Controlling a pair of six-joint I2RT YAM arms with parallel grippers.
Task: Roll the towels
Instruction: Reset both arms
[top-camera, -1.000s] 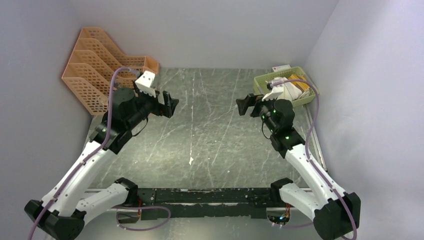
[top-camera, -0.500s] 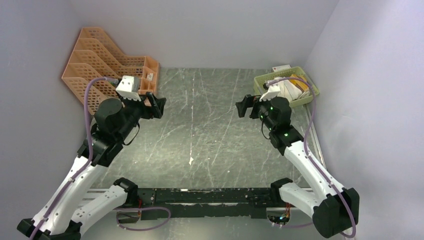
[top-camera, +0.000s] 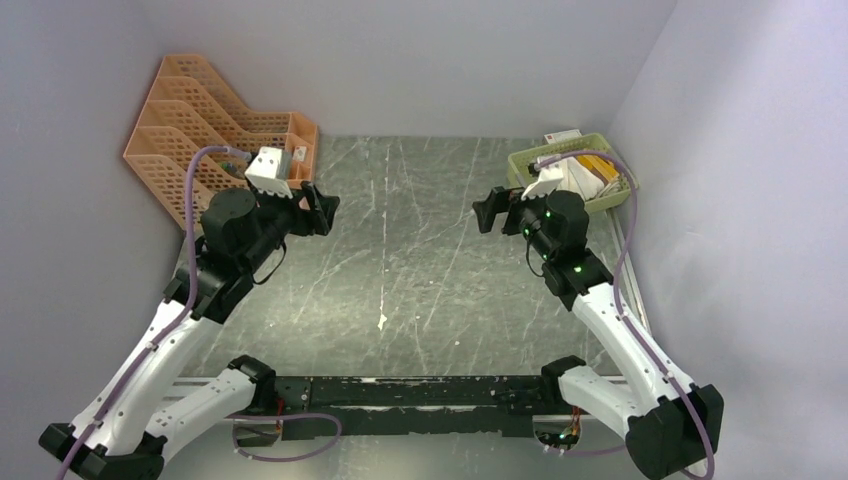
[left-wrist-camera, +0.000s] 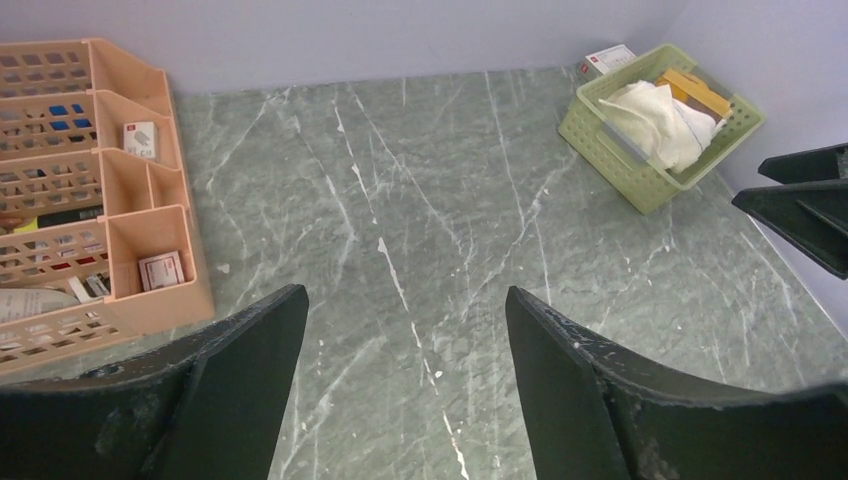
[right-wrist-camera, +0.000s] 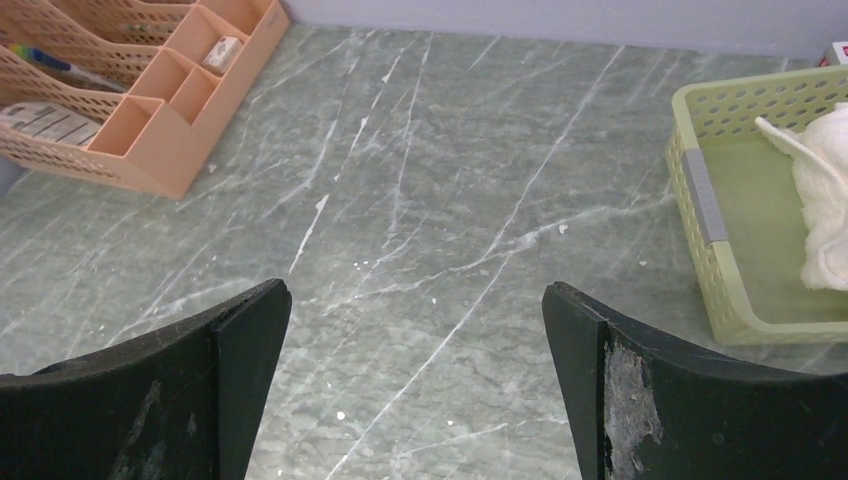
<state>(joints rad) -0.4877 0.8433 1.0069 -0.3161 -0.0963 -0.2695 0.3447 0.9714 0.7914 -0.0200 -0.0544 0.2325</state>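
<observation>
Both towels lie in a green basket (top-camera: 520, 165) at the back right: a cream-white towel (left-wrist-camera: 655, 120) bunched in the middle and a mustard-yellow towel (left-wrist-camera: 695, 92) behind it. The right wrist view catches only an edge of the white towel (right-wrist-camera: 825, 190). My left gripper (top-camera: 322, 210) hovers over the table's left side, open, with only bare table between its fingers (left-wrist-camera: 405, 292). My right gripper (top-camera: 487, 210) hangs right of centre, beside the basket, open wide and empty (right-wrist-camera: 416, 287). The grippers face each other across the middle.
An orange desk organizer (top-camera: 200, 130) with small items in its compartments stands at the back left, close behind the left gripper. The basket's near wall (right-wrist-camera: 700, 200) sits just right of the right gripper. Grey walls enclose the green marbled table (top-camera: 400, 270).
The left arm pulled back toward the organizer, then edged slightly right, and its jaws narrowed a little. The right arm barely moved.
</observation>
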